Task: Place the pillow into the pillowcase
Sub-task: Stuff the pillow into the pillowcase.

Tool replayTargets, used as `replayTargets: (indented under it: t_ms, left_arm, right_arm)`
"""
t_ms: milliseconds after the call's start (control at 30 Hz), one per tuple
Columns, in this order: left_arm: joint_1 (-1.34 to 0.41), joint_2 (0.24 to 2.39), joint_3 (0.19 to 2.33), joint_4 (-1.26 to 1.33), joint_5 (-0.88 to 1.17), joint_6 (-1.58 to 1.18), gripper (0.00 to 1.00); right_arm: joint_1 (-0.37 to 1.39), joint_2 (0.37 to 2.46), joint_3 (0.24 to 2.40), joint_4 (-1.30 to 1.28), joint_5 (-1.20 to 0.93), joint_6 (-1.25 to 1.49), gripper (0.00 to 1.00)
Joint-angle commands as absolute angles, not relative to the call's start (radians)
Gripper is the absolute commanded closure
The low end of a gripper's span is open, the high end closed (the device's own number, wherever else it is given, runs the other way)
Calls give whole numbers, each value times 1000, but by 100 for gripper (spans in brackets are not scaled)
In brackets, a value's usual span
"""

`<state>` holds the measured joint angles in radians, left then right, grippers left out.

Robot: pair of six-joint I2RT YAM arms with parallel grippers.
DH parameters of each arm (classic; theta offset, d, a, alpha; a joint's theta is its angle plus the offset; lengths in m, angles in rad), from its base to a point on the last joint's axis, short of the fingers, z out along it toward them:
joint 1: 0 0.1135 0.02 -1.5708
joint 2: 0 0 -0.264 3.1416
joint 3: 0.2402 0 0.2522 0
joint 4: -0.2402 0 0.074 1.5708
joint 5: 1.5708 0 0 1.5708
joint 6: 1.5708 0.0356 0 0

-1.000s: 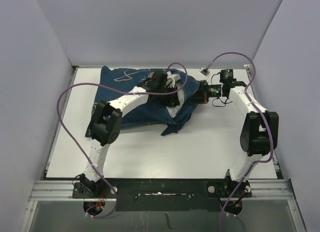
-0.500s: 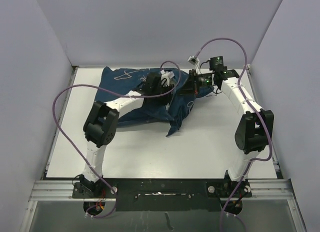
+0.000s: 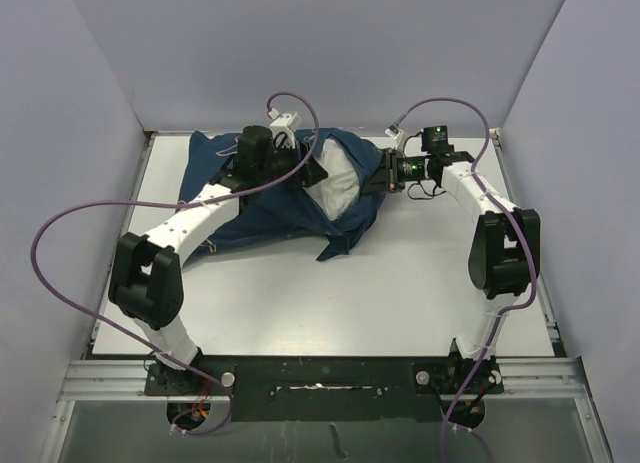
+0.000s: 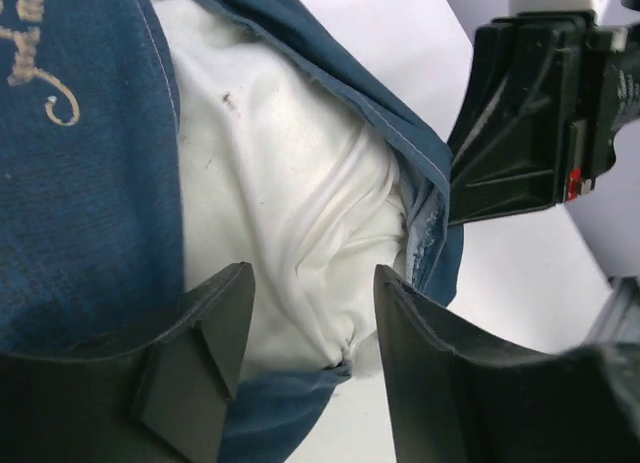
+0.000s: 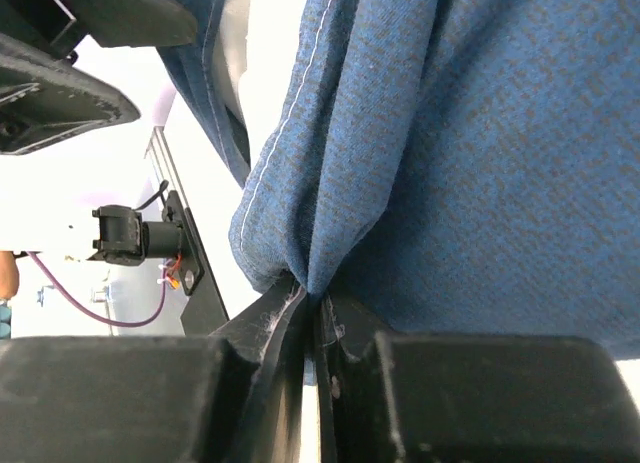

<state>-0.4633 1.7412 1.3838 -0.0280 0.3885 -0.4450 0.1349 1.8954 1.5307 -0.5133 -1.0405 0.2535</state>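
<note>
Pillow [image 3: 335, 183] sits in the mouth of the pillowcase [image 3: 280, 218], near the far edge of the table [image 3: 400, 293], and seems mostly inside, with only its white end showing.
Right tool [image 5: 315, 318] is clenched on a bunched fold of the pillowcase hem; I judge this holds that side of the mouth up and braced so the stuffing can go deeper. Left tool [image 4: 310, 368] hangs over the exposed pillow with its jaws apart and nothing between them, released from both cloth and cushion. It looks placed to push or re-grip the white end. Blue rim lies along both sides of the wrinkled pillow.
</note>
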Motion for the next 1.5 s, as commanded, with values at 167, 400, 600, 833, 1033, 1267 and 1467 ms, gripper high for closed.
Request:
replayTargets:
  t_ms: [167,400,600,833,1033,1267,1467]
  left_arm:
    - [-532,1792,1446,-46,542,-317,84]
    - [-570,2116,1592,-97,551,-369,99]
    - [-569,2059,1483,-17,552,-401,87]
    - [-491,1604,1167,241,501,-492,35]
    - [-442,1343,1108,92,414,-440,27]
    - [-443,1371,1271,-242,256,-299,49]
    - [-443,1536,1436,-461,172,-261,62]
  right_arm:
    - [157,1854,1496,-147,-1428,434,94]
    - [196,1894,1450,1137,-1502,1359,95]
    - [137,1873,1574,-128,-1243,559,96]
    - [128,1918,1637,-339,-1096,402,93]
    - [179,1931,1668,-326,-1142,370,93]
    - [218,1940,1672,-298,-1187,375,93]
    - [257,1942,1721,-211,-1227,443,93]
